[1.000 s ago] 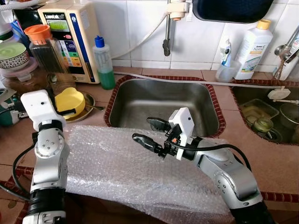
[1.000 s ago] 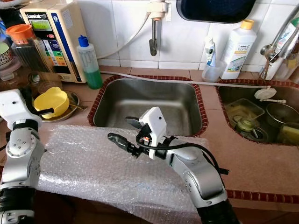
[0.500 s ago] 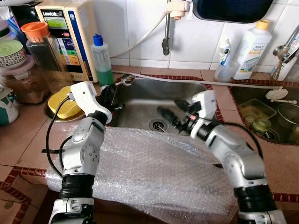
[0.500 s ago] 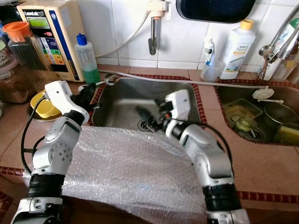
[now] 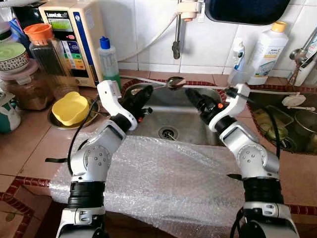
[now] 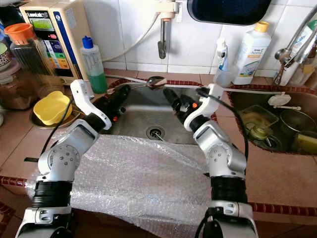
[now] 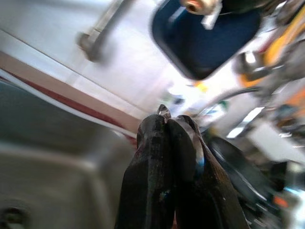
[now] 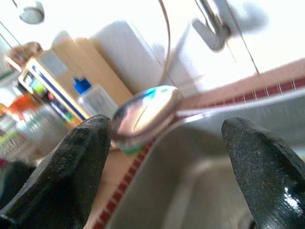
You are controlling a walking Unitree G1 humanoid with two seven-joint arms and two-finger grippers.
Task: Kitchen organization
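At the near edge of the counter [image 5: 29, 148] lay a big sheet of bubble wrap [image 5: 163, 183], hanging a little over the front. Past it was the steel sink [image 5: 168, 116], and both silver arms reached out over it. The left gripper [image 5: 143, 93] was pinched tight on the handle of a shiny spoon [image 5: 173, 82], holding it up over the far rim of the sink. The right gripper [image 5: 194, 97] was close by, its two black fingers [image 8: 71, 162] spread wide apart, with the spoon's bowl just in front of them. On the counter's left side sat a yellow bowl [image 5: 71, 108]. By the tiled back wall stood a green soap bottle [image 5: 108, 57] and a white bottle [image 5: 266, 49].
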